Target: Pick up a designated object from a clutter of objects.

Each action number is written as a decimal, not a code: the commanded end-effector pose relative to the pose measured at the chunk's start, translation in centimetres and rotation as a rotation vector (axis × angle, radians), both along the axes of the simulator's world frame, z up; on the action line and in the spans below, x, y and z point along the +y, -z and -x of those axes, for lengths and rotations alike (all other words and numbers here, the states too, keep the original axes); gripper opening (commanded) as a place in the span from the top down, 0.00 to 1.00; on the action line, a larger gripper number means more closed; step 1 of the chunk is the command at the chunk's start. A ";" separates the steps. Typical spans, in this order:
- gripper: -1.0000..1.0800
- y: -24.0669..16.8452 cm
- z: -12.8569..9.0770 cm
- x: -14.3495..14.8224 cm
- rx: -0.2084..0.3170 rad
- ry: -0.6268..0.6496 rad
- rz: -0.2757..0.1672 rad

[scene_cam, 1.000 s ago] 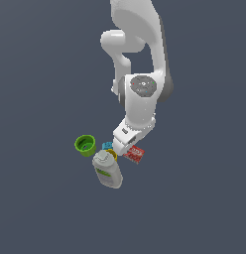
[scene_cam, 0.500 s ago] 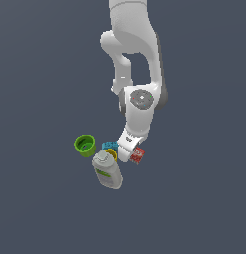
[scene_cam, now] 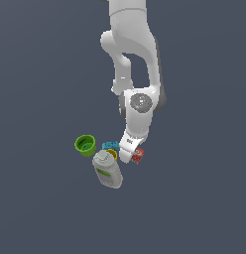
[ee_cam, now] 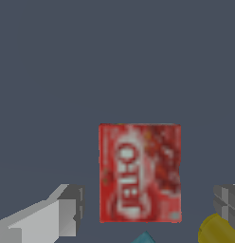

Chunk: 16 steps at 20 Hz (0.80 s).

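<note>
The tool [ee_cam: 145,209] is spread wide, one finger [ee_cam: 53,216] on each side of the red box [ee_cam: 140,173], not touching it. The box lies flat on the surface [scene_cam: 194,198] between them. Beyond the tool sit the yellow piece [scene_cam: 113,154], blue block [scene_cam: 108,146], white bottle [scene_cam: 107,170] and green cup [scene_cam: 85,145].

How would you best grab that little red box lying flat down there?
Probably from straight above, pinching the red box across its two long side edges. It lies flat, label up, so only its thin sides offer grip. The open tool already has a finger on each side; the yellow piece crowds one corner.
</note>
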<state>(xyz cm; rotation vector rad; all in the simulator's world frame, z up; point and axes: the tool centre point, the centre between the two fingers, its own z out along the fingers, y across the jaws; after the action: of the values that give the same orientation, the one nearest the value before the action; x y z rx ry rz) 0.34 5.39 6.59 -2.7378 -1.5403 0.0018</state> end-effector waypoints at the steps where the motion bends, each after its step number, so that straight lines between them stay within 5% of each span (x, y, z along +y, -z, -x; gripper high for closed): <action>1: 0.04 0.1 0.0 0.0 0.000 0.000 0.000; 16: 0.04 5.0 0.1 0.0 -0.001 -0.005 0.000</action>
<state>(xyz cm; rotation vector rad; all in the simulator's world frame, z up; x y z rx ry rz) 0.22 5.40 1.89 -2.7339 -1.5465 0.0020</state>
